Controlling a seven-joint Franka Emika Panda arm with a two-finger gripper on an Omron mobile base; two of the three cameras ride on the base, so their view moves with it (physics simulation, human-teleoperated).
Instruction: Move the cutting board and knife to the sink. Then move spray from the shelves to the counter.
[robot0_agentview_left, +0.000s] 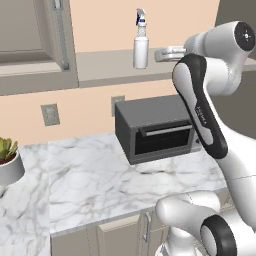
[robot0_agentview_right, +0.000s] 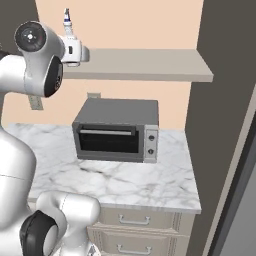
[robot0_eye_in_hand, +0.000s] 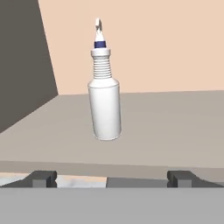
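Spray (robot0_eye_in_hand: 104, 105) is what you are after now: it stands upright on the shelves (robot0_eye_in_hand: 175, 127), straight ahead of the fingers (robot0_eye_in_hand: 112, 177) and a little beyond them, centred between the two tips in the hand view. Your fingers are spread wide and hold nothing; both tips sit just short of the shelf's front edge, one to each side of the bottle's line. Judging by this, you are on the second half of the task, in the approach to the bottle, with the grasp not yet made.

For the next move, you would push the hand forward along the shelf until the bottle's body sits between the fingers, then clench on the wide lower part, not the ribbed neck. Keep the tips above the slab's edge as you go in, or they may catch on it. The bottle is tall and narrow, so a nudge from one finger could tip it.

Your arm is raised high, with the hand reaching level toward the shelf. Below the fingers lies the counter (robot0_agentview_left: 100, 185), where a toaster oven (robot0_agentview_left: 157, 130) stands; set the bottle down beside that, on open marble.
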